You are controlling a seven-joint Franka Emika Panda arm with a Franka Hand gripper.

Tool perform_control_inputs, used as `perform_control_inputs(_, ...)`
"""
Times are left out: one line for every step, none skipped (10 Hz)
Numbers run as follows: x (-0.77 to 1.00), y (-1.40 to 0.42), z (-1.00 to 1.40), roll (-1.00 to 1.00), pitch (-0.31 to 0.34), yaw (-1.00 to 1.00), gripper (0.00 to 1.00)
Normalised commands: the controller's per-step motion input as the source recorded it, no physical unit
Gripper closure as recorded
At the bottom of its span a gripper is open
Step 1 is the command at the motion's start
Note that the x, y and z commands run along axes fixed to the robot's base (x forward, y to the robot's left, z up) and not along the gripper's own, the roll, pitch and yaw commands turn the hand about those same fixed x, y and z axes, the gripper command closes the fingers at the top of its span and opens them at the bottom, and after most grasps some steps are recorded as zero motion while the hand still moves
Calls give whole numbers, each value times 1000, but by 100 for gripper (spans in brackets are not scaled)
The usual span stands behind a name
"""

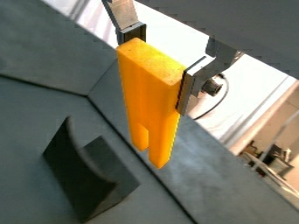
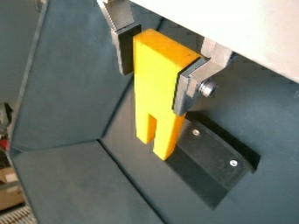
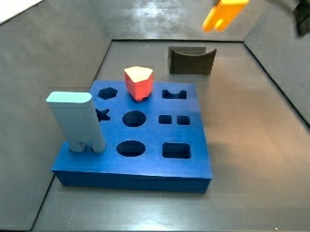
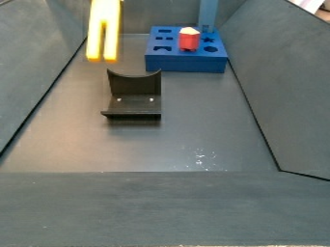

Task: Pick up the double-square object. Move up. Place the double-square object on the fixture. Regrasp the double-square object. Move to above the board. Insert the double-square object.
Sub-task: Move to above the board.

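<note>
The gripper (image 1: 163,59) is clenched on the upper end of the double-square object (image 1: 149,101); in both wrist views the silver finger plates press its two flat sides, and the notched end with two square feet hangs downward.

In a side view the double-square object (image 4: 103,29) hangs in the upper left of the frame, clear of the floor and above the fixture (image 4: 133,95). It appears to be in the move-up or carry stage after placement on the fixture.

To do this step well, keep the block vertical, centre it over the board's twin square holes, and descend slowly so that the feet do not catch an edge.

The board (image 3: 140,136) lies well apart from the fixture (image 3: 190,60) and carries a red pentagonal peg (image 3: 140,83) and a light-blue block (image 3: 75,118). The sloped bin walls (image 4: 45,87) limit sideways travel; open floor lies in the lower part of the frame.
</note>
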Motion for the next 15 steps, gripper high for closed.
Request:
perform_control_inputs(265,-197,1000,81,221,-36,100)
perform_control_inputs(264,-195,1000,74,238,7,100)
perform_control_inputs(256,-184,1000,73,242,67,100)
perform_control_inputs(257,-182,1000,72,238,93,100)
perform_control_inputs(209,-142,791,79,231,147,100)
perform_control_inputs(185,-122,657,80,223,163,100)
perform_control_inputs(145,-90,396,85,205,187,100)
perform_control_inputs(127,-74,205,86,184,198,100)
perform_control_inputs(118,-64,56,89,161,204,100)
perform_control_inputs(121,-63,56,87,158,206,100)
perform_control_inputs(121,-66,54,86,154,204,100)
perform_control_inputs(-1000,-732,87,-1000,89,-52,100)
perform_control_inputs(-1000,-712,100,-1000,71,-46,100)
perform_control_inputs(-1000,-671,101,-1000,45,-41,100)
perform_control_inputs(-1000,-606,73,-1000,9,-31,100)
